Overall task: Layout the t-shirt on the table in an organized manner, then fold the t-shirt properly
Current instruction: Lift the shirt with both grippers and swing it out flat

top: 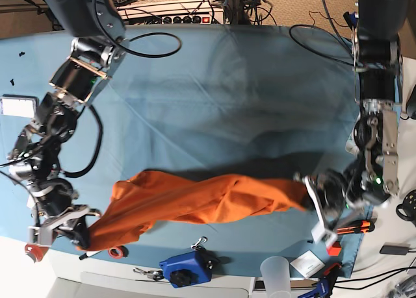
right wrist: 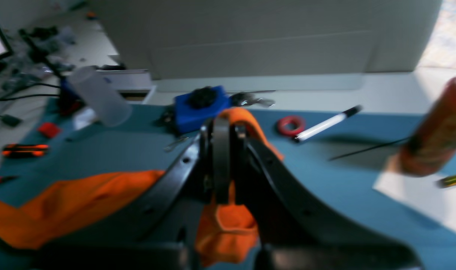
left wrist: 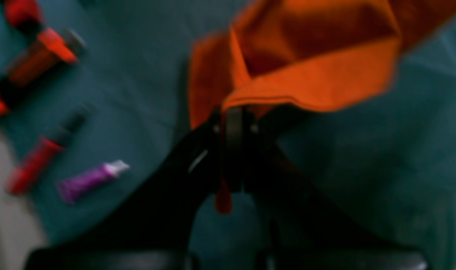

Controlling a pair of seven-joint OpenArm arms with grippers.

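Our left gripper [left wrist: 233, 112] and right gripper [right wrist: 222, 129] each pinch the t-shirt [top: 195, 197] tight. It looks soft, light and floppy, so we should hold it by its edges.

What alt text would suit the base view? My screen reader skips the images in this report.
Seen from above, an orange t-shirt hangs twisted and stretched between two robot arms over a teal table. The right claw grips one end and the left claw the other. A blue box, a clear cup and small tools lie along the near edge.
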